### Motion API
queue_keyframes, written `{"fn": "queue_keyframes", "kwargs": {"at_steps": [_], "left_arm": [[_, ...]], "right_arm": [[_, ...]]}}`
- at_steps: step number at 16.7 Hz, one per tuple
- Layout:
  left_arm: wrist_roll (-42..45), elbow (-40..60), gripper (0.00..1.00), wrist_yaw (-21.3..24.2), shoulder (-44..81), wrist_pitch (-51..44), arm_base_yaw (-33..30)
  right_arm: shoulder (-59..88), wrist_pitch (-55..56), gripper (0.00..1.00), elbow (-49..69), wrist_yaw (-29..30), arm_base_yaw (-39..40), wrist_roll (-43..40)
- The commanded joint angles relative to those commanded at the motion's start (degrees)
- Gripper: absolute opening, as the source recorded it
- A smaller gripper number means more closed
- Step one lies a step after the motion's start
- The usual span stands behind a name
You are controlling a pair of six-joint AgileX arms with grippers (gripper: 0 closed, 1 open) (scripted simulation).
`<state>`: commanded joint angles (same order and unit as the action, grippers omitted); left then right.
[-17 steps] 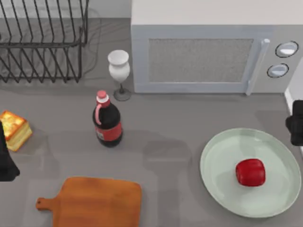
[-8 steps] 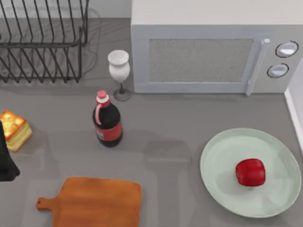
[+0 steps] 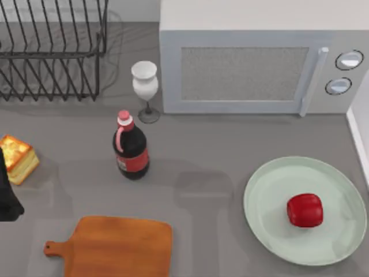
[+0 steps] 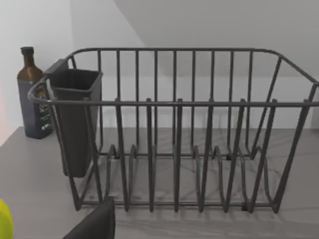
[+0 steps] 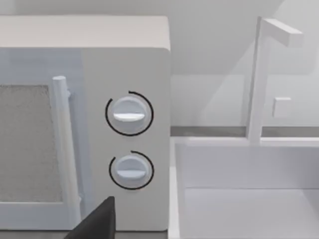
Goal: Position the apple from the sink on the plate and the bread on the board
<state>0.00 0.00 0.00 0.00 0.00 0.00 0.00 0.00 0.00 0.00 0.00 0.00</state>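
Observation:
The red apple (image 3: 304, 210) lies on the pale green plate (image 3: 271, 190) at the table's right, at the plate's centre. The bread (image 3: 17, 157), toasted on top, sits on the table at the far left. The wooden board (image 3: 118, 247) lies at the front left with nothing on it, its handle pointing left. My left gripper (image 3: 7, 193) is a dark shape at the left edge, just in front of the bread and apart from it. A dark part of my right gripper (image 5: 97, 223) faces the microwave's knobs and the white sink (image 5: 249, 209).
A dark cola bottle with a red cap (image 3: 131, 148) stands between bread and plate. Behind it are a white goblet (image 3: 144, 83), a microwave (image 3: 248, 69) and a wire dish rack (image 3: 52, 52). The rack holds a dark cup (image 4: 75, 119); a brown bottle (image 4: 32, 94) stands beside it.
The right arm's dark tip at the top view's right edge has withdrawn out of that view. The left arm, apple, bread and board have not moved.

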Motion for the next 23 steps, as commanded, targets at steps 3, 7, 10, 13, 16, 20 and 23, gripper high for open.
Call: {"fn": "queue_keyframes", "kwargs": {"at_steps": [3,7,10,13,16,20,23], "left_arm": [[0.2,0.6,1.00,0.0,0.6,-0.4,0.0],[3.1,8.0,1.00,-0.1,9.0,-6.0,0.3],[6.9,17.7,1.00,-0.1,21.7,-13.3,0.7],[11.5,29.4,1.00,-0.1,38.4,-21.9,1.0],[16.4,41.8,1.00,-0.1,56.5,-31.1,1.3],[22.6,57.5,1.00,-0.1,79.1,-42.7,1.7],[26.6,67.7,1.00,0.0,92.7,-50.3,2.0]], "right_arm": [[0.0,0.0,1.00,0.0,0.0,0.0,0.0],[0.0,0.0,1.00,0.0,0.0,0.0,0.0],[0.0,0.0,1.00,0.0,0.0,0.0,0.0],[0.0,0.0,1.00,0.0,0.0,0.0,0.0],[0.0,0.0,1.00,0.0,0.0,0.0,0.0],[0.0,0.0,1.00,0.0,0.0,0.0,0.0],[0.0,0.0,1.00,0.0,0.0,0.0,0.0]]}}
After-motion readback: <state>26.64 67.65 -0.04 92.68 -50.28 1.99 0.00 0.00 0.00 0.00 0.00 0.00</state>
